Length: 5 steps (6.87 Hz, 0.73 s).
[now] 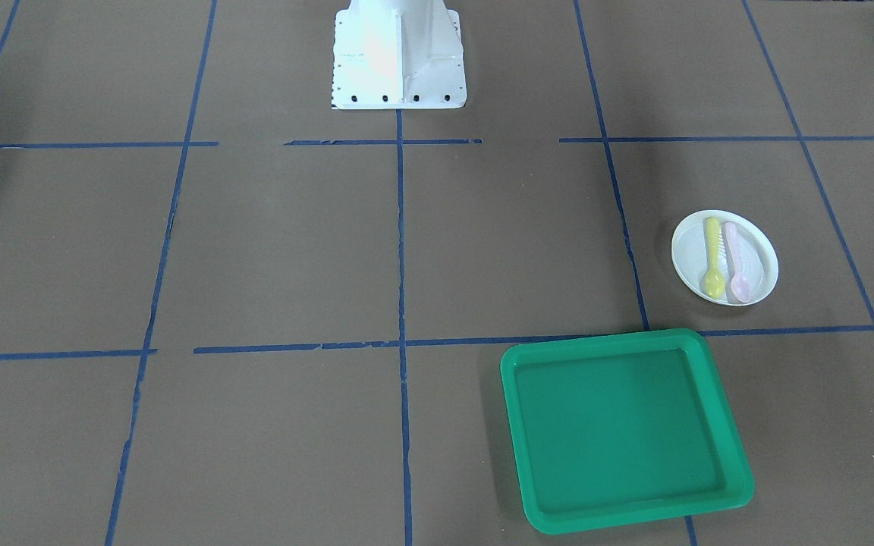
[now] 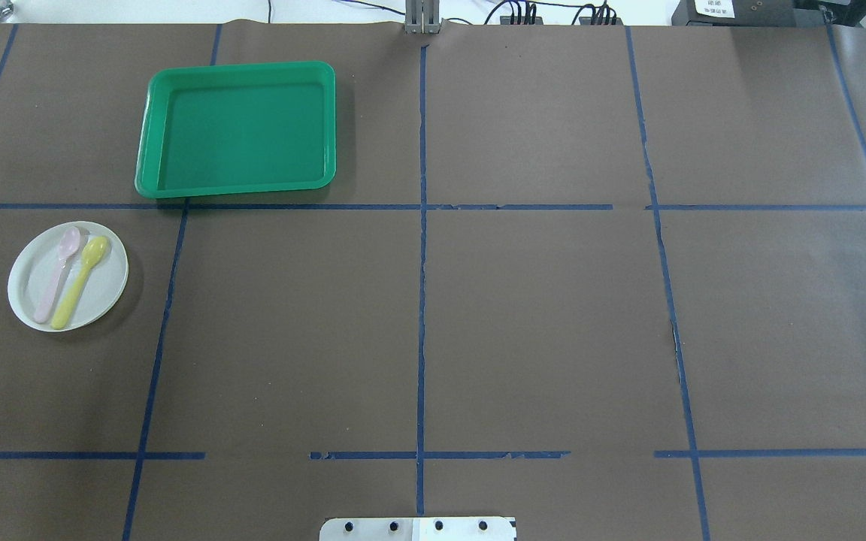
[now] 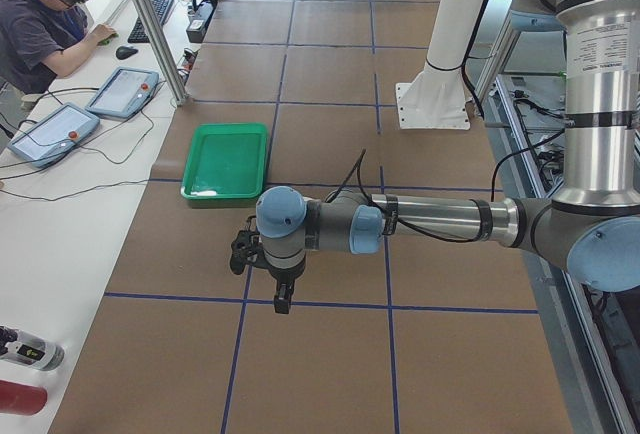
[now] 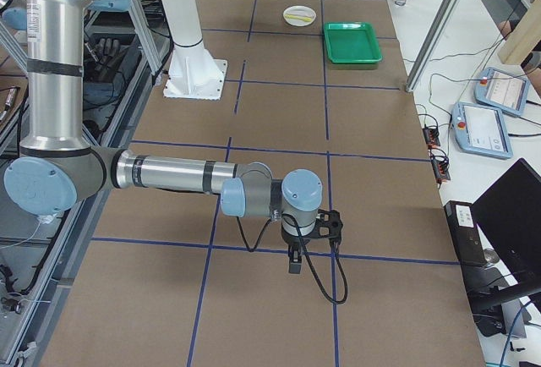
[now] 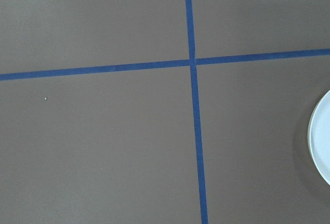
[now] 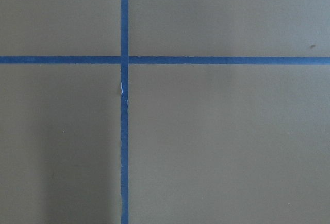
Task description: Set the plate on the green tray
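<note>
Overhead view of a brown paper-covered counter [image 2: 538, 315] marked into squares by blue tape lines. The plate [image 2: 106, 289] sat at the left middle of the frame, flat on the counter. It was small, round and white, with a shallow raised rim and a smooth, plain surface. Two plastic spoons lay side by side on it, slanting from lower left to upper right: a pale pink spoon [image 2: 56, 279] on the left and a yellow spoon [image 2: 77, 286] just beside it on the right, both with their bowls toward the top of the frame. The green tray [image 2: 237, 131] lay in the upper left of the frame, above and to the right of the plate. It was far wider than the plate, squarish with rounded corners and a raised rim. Plate and tray were apart, with a blue tape line running between them. In the side view from the robot's left, the left claw [image 3: 283, 302] hung pointing down over the counter near the middle of the frame; whether it was wide or narrow could not be told. In the side view from the robot's right, the right claw [image 4: 293, 264] hung likewise in the lower middle of the frame, well apart from plate and tray, and its state could not be told either.
</note>
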Tool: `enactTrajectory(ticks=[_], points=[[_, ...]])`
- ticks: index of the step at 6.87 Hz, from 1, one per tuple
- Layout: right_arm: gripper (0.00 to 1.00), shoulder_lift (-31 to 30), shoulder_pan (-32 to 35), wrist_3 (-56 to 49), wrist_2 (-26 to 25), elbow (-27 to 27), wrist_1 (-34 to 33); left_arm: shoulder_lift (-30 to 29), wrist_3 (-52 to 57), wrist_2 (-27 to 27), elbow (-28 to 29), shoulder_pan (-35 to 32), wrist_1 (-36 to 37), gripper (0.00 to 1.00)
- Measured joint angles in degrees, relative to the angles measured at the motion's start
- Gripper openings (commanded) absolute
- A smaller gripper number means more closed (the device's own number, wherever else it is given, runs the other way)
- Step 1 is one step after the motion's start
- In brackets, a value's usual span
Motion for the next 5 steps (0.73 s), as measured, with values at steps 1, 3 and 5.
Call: enactTrajectory(ticks=[1, 3, 5], points=[[1.00, 0.0, 0.0, 0.0, 0.0, 0.0, 0.0, -0.9, -0.6, -0.8, -0.3, 0.3, -0.9, 1.00], [1.00, 0.0, 0.0, 0.0, 0.0, 0.0, 0.0, -2.0, -7.7, -3.6, -0.5, 3.9, -8.3, 1.00], [1.00, 0.0, 0.0, 0.0, 0.0, 0.0, 0.0, -1.9, -20.6, -3.7, 1.8, 11.4, -20.8, 1.00]])
